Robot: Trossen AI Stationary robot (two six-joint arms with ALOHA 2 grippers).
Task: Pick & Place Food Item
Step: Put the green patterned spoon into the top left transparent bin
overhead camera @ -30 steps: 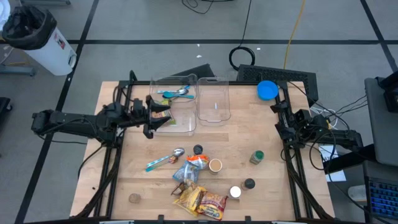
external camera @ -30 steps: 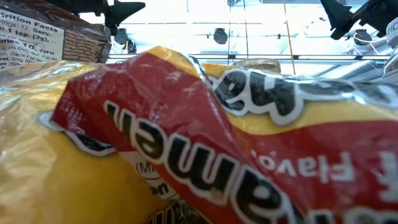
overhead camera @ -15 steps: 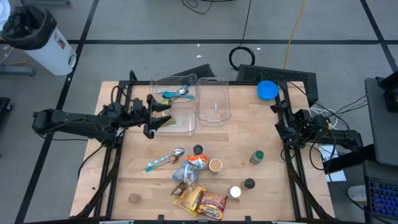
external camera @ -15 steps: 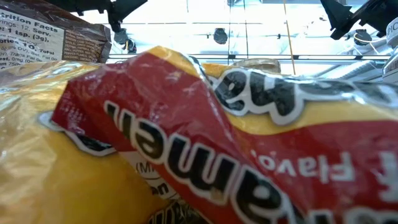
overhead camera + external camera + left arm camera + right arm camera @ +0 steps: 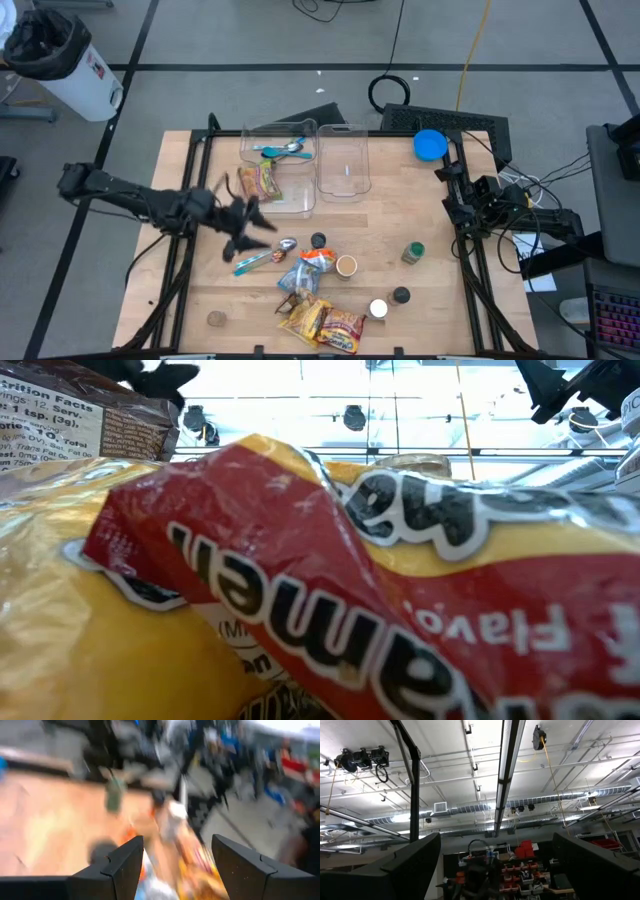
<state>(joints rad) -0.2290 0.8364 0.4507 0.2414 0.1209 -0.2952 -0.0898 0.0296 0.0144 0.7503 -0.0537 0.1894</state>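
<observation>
A yellow-and-red snack packet (image 5: 262,182) lies flat on the floor of the left clear bin (image 5: 300,205), near two spoons (image 5: 282,150). My left gripper (image 5: 250,228) hangs open and empty above the table, between that bin and the food pile. Its wrist view shows its fingers (image 5: 176,840) apart, with only the blurred pile beyond them. The pile holds ramen packets (image 5: 325,325), a blue bag (image 5: 298,278) and an orange item (image 5: 318,258). My right gripper (image 5: 462,195) waits open at the table's right edge, pointing up at the ceiling (image 5: 496,837).
A second clear bin (image 5: 343,160) stands beside the first. A blue-handled spoon (image 5: 262,255), a small cup (image 5: 346,265), a green jar (image 5: 412,252) and loose caps (image 5: 401,295) lie around the pile. A blue bowl (image 5: 430,145) sits far right. A ramen packet (image 5: 350,610) fills the low view.
My left gripper has swung away from the left bin toward the table's near edge and the food pile, dropping lower and turning as it goes. Its fingers stay apart. The snack packet has stayed in the bin.
</observation>
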